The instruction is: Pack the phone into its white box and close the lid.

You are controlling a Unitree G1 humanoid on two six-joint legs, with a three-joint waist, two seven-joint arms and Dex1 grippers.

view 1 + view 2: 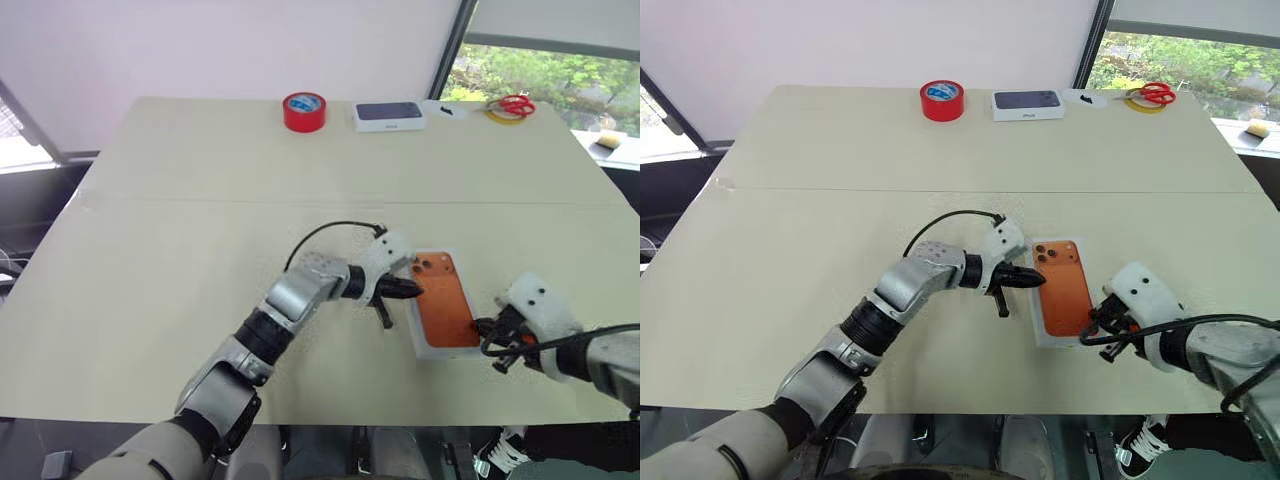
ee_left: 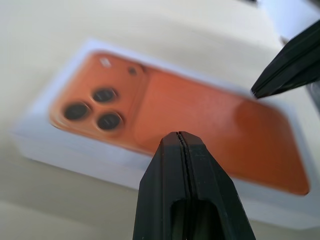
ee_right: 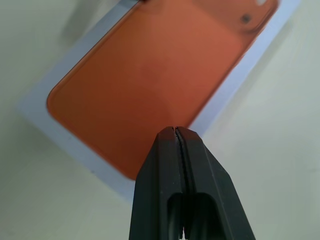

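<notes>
A closed white package lies on the table in front of me, right of centre. Its lid [image 1: 445, 305] faces up with the orange phone picture on it, and it covers the white box beneath. The phone is hidden. My left gripper [image 1: 415, 291] is shut, its tip at the lid's left long edge near the printed lenses [image 2: 95, 107]. My right gripper [image 1: 492, 329] is also shut and empty, just off the lid's near right corner [image 3: 125, 170]. The left wrist view shows one right fingertip [image 2: 287, 67] by the lid's near end.
Along the far edge of the beige table [image 1: 200, 250] stand a red tape roll [image 1: 304, 111], a small white box with a dark top [image 1: 389, 116], and red scissors [image 1: 515, 104] on a yellow ring. The table's near edge runs close below my right hand.
</notes>
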